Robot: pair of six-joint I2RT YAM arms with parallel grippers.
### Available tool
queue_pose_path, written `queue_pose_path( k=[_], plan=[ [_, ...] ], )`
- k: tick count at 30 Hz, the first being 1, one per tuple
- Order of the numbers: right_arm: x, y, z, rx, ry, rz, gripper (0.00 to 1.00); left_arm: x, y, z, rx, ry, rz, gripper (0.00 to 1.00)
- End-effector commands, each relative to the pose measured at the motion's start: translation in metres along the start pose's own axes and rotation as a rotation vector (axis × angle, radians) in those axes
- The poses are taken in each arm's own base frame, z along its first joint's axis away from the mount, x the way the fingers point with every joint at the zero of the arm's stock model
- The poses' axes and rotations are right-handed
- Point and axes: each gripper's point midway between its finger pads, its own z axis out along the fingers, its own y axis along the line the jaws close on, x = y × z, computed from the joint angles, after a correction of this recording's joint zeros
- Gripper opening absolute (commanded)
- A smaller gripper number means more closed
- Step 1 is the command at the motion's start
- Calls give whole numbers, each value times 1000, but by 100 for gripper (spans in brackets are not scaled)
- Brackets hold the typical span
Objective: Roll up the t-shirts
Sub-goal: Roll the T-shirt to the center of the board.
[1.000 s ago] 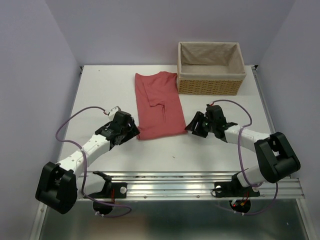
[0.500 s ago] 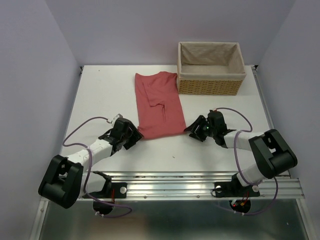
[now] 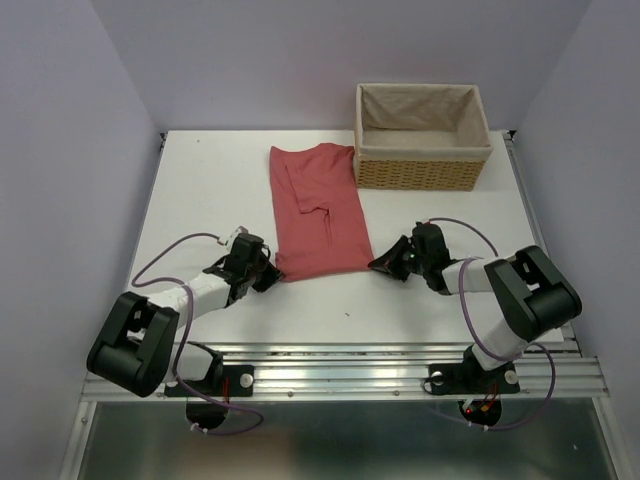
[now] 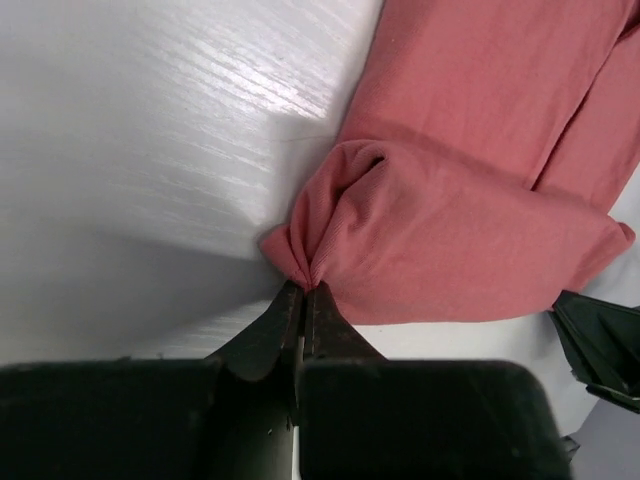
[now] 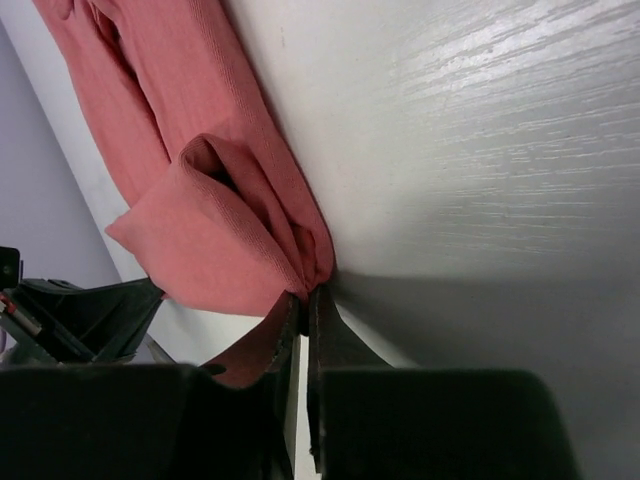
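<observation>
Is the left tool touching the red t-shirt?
Touching. The left wrist view shows the left tool pinched shut on a bunched corner of the salmon-red t-shirt, with the cloth puckering right at its tips.

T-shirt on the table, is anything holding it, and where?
Both. Left gripper pinches the near left corner of the t-shirt; right gripper the near right corner.

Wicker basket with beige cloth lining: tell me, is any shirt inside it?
No, the lined wicker basket shows only bare lining; the salmon-red t-shirt lies beside it.
</observation>
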Motion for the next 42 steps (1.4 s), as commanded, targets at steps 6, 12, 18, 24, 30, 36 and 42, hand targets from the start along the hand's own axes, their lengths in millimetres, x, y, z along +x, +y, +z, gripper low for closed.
queue_pose_path(
  k=[6, 12, 18, 24, 30, 36, 42],
  plan=[
    [-10, 13, -5, -18, -28, -48, 1, -11, -5, -8, -1, -27, 27, 0],
    [9, -3, -15, 17, 18, -64, 1, -6, 2, -21, -29, -5, 47, 0],
    [41, -29, -29, 82, 80, -82, 1, 12, 15, -28, -36, 49, 29, 0],
    [67, -39, -45, 143, 124, -119, 2, 14, 22, -36, -70, 52, 37, 0],
    [56, -29, -48, 160, 81, -157, 8, 2, 23, -40, -131, 16, 61, 0],
    [57, -25, -50, 154, 88, -150, 8, 0, 15, -46, -103, 15, 59, 0],
    [46, -27, -56, 199, 51, -212, 48, 0, 15, -46, -101, 14, 59, 0]
  ],
)
